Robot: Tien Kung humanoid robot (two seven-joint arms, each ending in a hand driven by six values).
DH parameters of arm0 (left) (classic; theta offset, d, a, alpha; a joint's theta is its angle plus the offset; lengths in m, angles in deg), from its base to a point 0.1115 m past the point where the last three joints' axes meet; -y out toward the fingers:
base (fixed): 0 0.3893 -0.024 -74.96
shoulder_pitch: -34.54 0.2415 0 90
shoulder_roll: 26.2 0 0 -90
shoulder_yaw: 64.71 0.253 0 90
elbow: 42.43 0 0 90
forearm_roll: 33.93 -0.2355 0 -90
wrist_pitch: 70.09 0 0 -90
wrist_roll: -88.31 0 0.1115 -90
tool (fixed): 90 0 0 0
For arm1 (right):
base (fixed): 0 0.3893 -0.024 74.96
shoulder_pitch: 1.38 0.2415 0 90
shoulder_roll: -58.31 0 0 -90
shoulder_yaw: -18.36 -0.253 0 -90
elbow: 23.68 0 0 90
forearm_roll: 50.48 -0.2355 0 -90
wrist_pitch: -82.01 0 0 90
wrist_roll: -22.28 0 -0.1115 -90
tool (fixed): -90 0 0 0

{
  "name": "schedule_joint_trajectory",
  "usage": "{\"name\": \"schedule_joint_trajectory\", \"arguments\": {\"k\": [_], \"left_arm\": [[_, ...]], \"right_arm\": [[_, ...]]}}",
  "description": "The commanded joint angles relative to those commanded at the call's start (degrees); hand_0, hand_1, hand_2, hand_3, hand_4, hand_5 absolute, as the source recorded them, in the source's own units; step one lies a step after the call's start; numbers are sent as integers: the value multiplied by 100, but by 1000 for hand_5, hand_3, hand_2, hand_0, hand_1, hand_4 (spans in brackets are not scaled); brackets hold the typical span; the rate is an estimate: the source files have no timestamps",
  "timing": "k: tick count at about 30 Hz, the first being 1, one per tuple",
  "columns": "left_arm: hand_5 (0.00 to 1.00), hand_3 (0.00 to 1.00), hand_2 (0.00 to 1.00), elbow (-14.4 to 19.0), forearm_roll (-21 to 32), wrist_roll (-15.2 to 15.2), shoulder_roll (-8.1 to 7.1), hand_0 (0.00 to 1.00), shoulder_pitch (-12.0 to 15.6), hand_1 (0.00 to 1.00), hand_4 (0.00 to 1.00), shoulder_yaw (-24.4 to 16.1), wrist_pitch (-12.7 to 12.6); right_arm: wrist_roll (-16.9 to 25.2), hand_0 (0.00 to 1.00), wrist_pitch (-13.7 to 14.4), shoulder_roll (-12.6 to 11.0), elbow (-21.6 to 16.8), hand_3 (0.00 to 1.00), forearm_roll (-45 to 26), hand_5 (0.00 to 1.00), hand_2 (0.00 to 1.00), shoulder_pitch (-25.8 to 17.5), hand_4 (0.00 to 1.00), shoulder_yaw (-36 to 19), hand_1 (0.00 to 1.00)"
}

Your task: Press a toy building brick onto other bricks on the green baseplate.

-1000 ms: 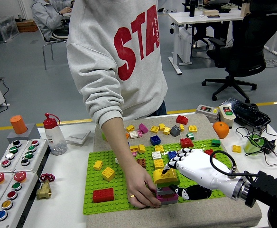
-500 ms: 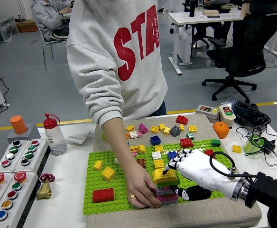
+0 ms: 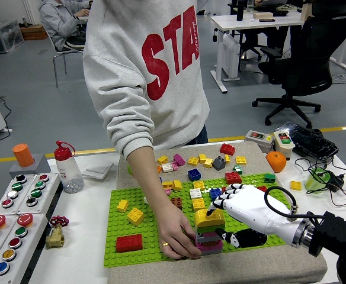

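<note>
Resting palm-down, the right hand [image 3: 244,204] fingers [image 3: 218,203] touch the yellow brick [image 3: 209,219].

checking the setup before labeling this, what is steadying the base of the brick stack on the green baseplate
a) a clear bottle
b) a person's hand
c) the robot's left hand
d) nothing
b: the person's hand rests on the green baseplate against the foot of the brick stack, while the robot's right hand holds the yellow brick on top.
</note>
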Motion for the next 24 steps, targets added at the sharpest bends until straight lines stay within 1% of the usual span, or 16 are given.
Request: {"name": "schedule_joint_trajectory", "arguments": {"k": [24], "left_arm": [[940, 425, 588, -2, -3, 3, -2, 621, -9, 588, 296, 5, 10]], "right_arm": [[-5, 787, -19, 33, 102, 680, 54, 378, 658, -45, 580, 130, 683]]}}
